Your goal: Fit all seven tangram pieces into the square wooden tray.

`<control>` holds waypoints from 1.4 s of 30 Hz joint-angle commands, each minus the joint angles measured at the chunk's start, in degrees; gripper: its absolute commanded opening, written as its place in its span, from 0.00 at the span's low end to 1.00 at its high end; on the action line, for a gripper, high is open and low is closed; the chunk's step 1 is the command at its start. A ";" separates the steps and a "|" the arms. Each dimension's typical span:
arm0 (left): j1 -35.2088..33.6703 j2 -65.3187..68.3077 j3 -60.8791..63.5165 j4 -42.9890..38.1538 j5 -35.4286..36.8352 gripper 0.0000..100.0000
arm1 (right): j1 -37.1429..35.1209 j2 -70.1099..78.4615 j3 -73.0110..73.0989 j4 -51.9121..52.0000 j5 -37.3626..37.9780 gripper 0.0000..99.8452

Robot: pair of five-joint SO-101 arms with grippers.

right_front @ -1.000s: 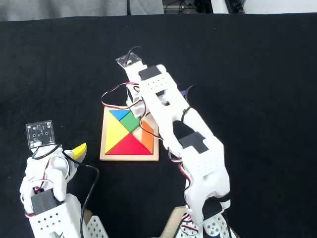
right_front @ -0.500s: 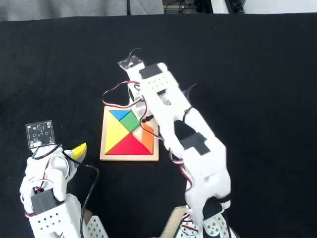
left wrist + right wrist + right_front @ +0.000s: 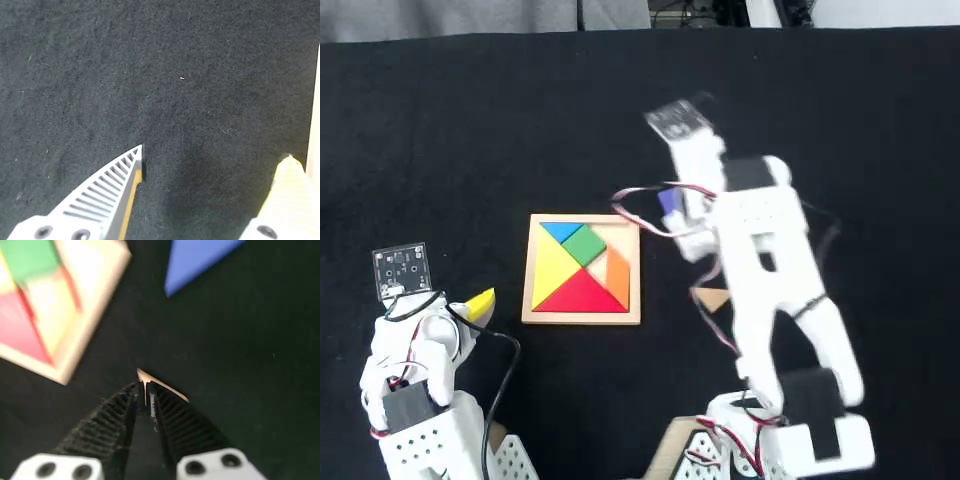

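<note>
Blue triangle (image 3: 200,257) — tip toward right gripper (image 3: 144,387)

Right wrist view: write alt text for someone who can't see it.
The right hand is shut above a tan piece on the black table. A corner of the wooden tray, holding coloured pieces, is nearby, and a blue piece lies loose outside it.

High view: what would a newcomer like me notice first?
The square wooden tray mid-table, nearly filled with bright pieces, one patch bare near its right edge. Right of it stands the white right arm, with a loose blue piece on the black cloth nearby.
</note>
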 commanded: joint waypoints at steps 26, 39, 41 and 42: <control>0.57 -0.79 0.92 0.18 -0.26 0.40 | 5.80 -4.00 29.85 -19.34 49.23 0.32; 0.57 -0.79 0.92 0.18 -0.26 0.40 | 4.84 -2.68 30.64 -21.10 49.58 0.32; 0.57 -0.79 0.92 0.18 -0.26 0.40 | 4.84 -0.22 30.29 -21.19 49.58 0.32; 0.57 -0.79 0.92 0.18 -0.26 0.40 | 4.84 1.36 30.02 -21.80 49.58 0.32</control>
